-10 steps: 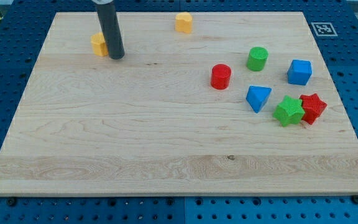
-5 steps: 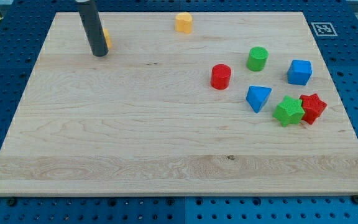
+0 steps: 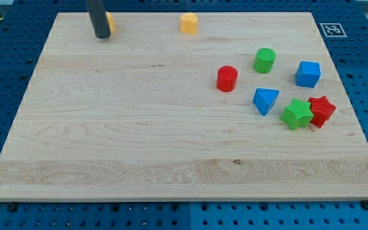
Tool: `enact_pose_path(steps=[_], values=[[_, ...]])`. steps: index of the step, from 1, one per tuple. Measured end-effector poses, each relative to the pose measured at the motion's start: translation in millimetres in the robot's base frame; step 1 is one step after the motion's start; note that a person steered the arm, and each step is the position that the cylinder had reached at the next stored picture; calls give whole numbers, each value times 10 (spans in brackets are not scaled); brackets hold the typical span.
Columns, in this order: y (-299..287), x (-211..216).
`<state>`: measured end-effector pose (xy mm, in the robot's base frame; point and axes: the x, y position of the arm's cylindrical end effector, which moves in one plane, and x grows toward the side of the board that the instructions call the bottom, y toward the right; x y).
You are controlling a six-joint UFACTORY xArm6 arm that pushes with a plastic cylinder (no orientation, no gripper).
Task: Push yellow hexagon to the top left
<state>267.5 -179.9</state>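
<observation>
A yellow block [image 3: 109, 23], its shape mostly hidden behind my rod, sits near the board's top left edge. My tip [image 3: 101, 35] rests on the board just left of and below it, touching or nearly touching it. A second yellow block [image 3: 188, 23] lies at the top middle of the wooden board [image 3: 139, 128]. I cannot tell which of the two is the hexagon.
At the view's right are a red cylinder [image 3: 227, 78], a green cylinder [image 3: 264, 60], a blue cube [image 3: 308, 73], a blue triangular block [image 3: 265, 100], a green star [image 3: 296, 114] and a red star [image 3: 322, 110] touching it.
My tip has moved up and left, then straight up toward the top edge. The yellow block beside it moved up with it; it now shows on the rod's right side.
</observation>
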Motion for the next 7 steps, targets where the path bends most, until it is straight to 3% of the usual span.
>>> enact_pose_path(steps=[3,5,7], values=[[0,5],[455,5],[552,-199]])
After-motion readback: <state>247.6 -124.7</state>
